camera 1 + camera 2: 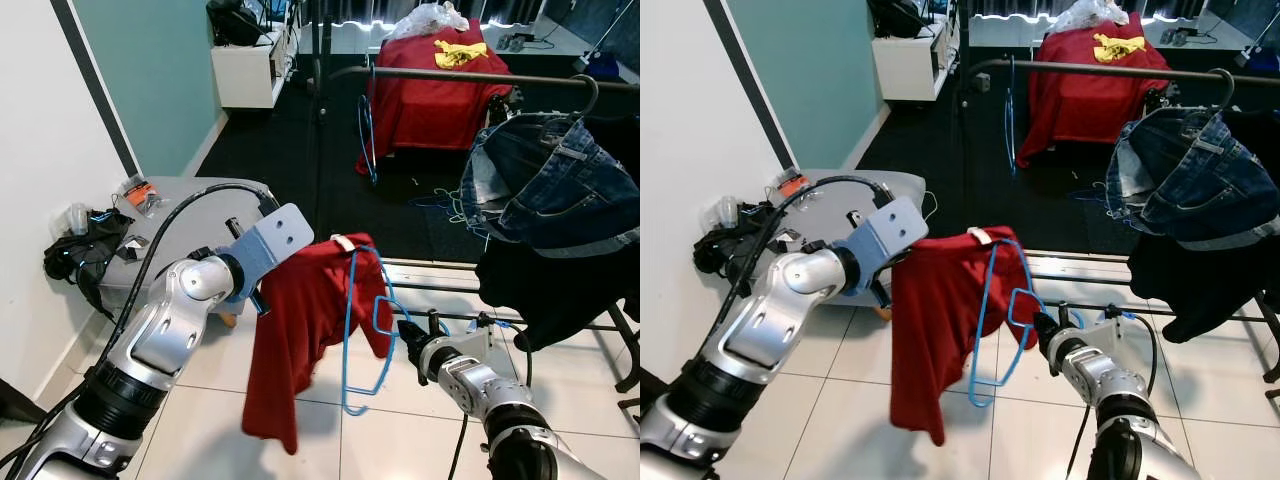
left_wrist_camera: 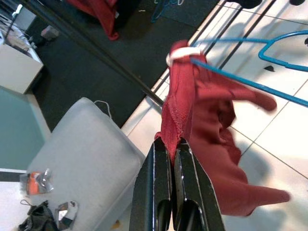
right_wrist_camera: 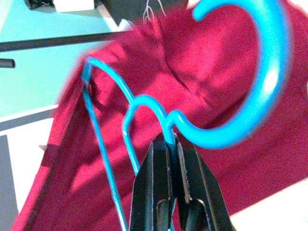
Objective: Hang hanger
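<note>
The blue hanger, with only one end at the red shirt's collar, was in the air near the robot, the right gripper clamped at its hook, the left gripper pinching the cloth; dressing seemed unfinished, so the next move needed the shirt pulled over it before reaching the far rail.

Tiled room with a clothes rail and dark carpet beyond

Past the left claw a grey padded seat meets the white wall; beyond the right claw, jeans hang from a dark rail over white floor tiles.
</note>
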`<state>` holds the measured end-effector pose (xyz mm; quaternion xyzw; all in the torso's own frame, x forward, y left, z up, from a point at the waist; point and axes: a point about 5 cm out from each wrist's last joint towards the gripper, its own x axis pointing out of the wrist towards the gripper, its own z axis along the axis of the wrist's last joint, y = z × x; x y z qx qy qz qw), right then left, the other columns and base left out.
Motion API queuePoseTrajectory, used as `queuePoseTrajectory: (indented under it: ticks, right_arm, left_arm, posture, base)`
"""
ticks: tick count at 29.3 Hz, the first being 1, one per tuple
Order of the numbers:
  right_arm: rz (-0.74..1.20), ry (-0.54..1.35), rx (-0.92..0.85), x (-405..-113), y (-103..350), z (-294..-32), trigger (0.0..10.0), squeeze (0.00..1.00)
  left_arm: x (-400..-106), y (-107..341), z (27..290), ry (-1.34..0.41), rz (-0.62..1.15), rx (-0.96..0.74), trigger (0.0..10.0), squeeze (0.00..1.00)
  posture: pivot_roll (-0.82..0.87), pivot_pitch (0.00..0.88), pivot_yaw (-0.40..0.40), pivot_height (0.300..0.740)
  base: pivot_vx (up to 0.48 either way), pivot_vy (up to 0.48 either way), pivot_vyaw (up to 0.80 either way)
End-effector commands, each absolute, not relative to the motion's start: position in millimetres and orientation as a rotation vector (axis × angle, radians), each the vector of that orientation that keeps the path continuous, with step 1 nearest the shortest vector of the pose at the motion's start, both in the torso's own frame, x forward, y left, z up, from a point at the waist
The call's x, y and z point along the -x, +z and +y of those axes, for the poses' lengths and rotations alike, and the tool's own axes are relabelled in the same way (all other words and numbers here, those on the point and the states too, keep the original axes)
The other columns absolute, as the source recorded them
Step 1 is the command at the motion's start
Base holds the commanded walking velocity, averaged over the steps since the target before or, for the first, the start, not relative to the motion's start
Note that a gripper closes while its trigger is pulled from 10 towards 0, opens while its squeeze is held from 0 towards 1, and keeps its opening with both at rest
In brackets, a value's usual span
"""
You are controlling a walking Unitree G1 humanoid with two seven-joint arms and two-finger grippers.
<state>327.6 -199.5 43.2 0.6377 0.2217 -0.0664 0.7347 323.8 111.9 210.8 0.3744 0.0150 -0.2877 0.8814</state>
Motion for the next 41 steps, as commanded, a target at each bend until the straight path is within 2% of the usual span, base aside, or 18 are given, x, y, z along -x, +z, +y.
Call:
queuePoseTrajectory:
  ticks: [1, 4, 5, 8, 9, 14, 15, 16, 18, 19, 22, 25, 33, 36, 37, 41]
  right_arm:
    - [0.46, -0.15, -1.354, -332.6, 49.9, -201.4, 10.0, 0.0]
    - [0.434, -0.03, -1.187, -342.2, 68.0, -195.0, 10.0, 0.0]
    - [0.429, 0.02, -1.075, -345.9, 76.4, -191.5, 10.0, 0.0]
    - [0.429, 0.02, -1.075, -345.9, 76.4, -191.5, 10.0, 0.0]
    - [0.378, -0.002, -1.217, -352.9, 88.2, -191.3, 10.0, 0.0]
    - [0.367, -0.012, -1.191, -356.9, 95.6, -194.7, 10.0, 0.0]
    - [0.388, 0.075, -0.737, -358.8, 103.1, -197.1, 10.0, 0.0]
    - [0.388, 0.075, -0.737, -358.8, 103.1, -197.1, 10.0, 0.0]
    - [0.431, 0.345, 0.048, -354.6, 107.5, -189.1, 10.0, 0.0]
    - [0.431, 0.345, 0.048, -354.6, 107.5, -189.1, 10.0, 0.0]
    - [0.438, 0.685, 0.517, -340.3, 111.7, -181.8, 10.0, 0.0]
    - [0.408, 0.824, 0.608, -331.3, 113.9, -176.0, 10.0, 0.0]
    - [0.359, 0.973, 0.703, -318.0, 112.5, -171.5, 10.0, 0.0]
    - [0.363, 0.99, 0.676, -314.9, 113.3, -171.4, 10.0, 0.0]
    - [0.404, 0.992, 0.734, -313.1, 110.9, -177.7, 10.0, 0.0]
    - [0.389, 0.907, 0.742, -321.6, 112.1, -181.5, 10.0, 0.0]
  left_arm:
    - [-319.9, 213.3, 110.8, -0.602, -0.012, -0.82, 10.0, 0.0]
    - [-318.0, 210.5, 111.4, -0.606, -0.013, -0.836, 10.0, 0.0]
    - [-317.8, 211.1, 110.8, -0.604, -0.019, -0.832, 10.0, 0.0]
    - [-317.8, 211.1, 110.8, -0.604, -0.019, -0.832, 10.0, 0.0]
    - [-317.4, 211.8, 110.0, -0.603, -0.031, -0.831, 10.0, 0.0]
    - [-317.4, 213.2, 109.0, -0.604, -0.049, -0.839, 10.0, 0.0]
    - [-317.7, 214.2, 109.0, -0.607, -0.058, -0.846, 10.0, 0.0]
    - [-317.7, 214.2, 109.0, -0.607, -0.058, -0.846, 10.0, 0.0]
    - [-319.7, 214.0, 111.7, -0.607, -0.055, -0.869, 10.0, 0.0]
    - [-319.7, 214.0, 111.7, -0.607, -0.055, -0.869, 10.0, 0.0]
    - [-325.0, 213.2, 117.5, -0.605, -0.03, -0.91, 10.0, 0.0]
    - [-330.2, 214.9, 119.2, -0.59, -0.009, -0.906, 10.0, 0.0]
    - [-336.3, 215.5, 122.3, -0.572, 0.059, -0.838, 10.0, 0.0]
    - [-337.6, 213.0, 124.9, -0.551, 0.097, -0.816, 10.0, 0.0]
    - [-337.6, 211.0, 125.5, -0.556, 0.121, -0.802, 10.0, 0.0]
    - [-332.0, 212.6, 115.1, -0.631, 0.124, -0.726, 10.0, 0.0]
  posture:
    - [0.03, 0.055, 0.033, 0.74]
    - [0.03, 0.053, 0.033, 0.74]
    - [0.03, 0.054, 0.035, 0.74]
    - [0.03, 0.054, 0.035, 0.74]
    - [0.03, 0.053, 0.034, 0.74]
    - [0.03, 0.054, 0.034, 0.74]
    - [0.03, 0.058, 0.037, 0.74]
    - [0.03, 0.058, 0.037, 0.74]
    - [0.03, 0.062, 0.04, 0.74]
    - [0.03, 0.062, 0.04, 0.74]
    - [0.02, 0.064, 0.036, 0.74]
    - [0.02, 0.065, 0.035, 0.74]
    - [0.02, 0.068, 0.037, 0.74]
    - [0.02, 0.069, 0.037, 0.74]
    - [0.02, 0.069, 0.038, 0.74]
    - [0.02, 0.069, 0.042, 0.74]
  base:
    - [0.0, 0.0, 0.0]
    - [0.0, 0.0, 0.0]
    - [0.0, 0.0, 0.0]
    - [0.0, 0.0, 0.0]
    - [0.0, 0.0, 0.0]
    - [0.0, 0.0, 0.0]
    - [0.0, 0.0, 0.0]
    - [0.0, 0.0, 0.0]
    - [0.0, 0.0, 0.0]
    - [0.0, 0.0, 0.0]
    - [0.0, 0.0, 0.0]
    - [0.0, 0.0, 0.0]
    - [0.0, 0.0, 0.0]
    - [0.0, 0.0, 0.0]
    - [0.0, 0.0, 0.0]
    - [0.0, 0.0, 0.0]
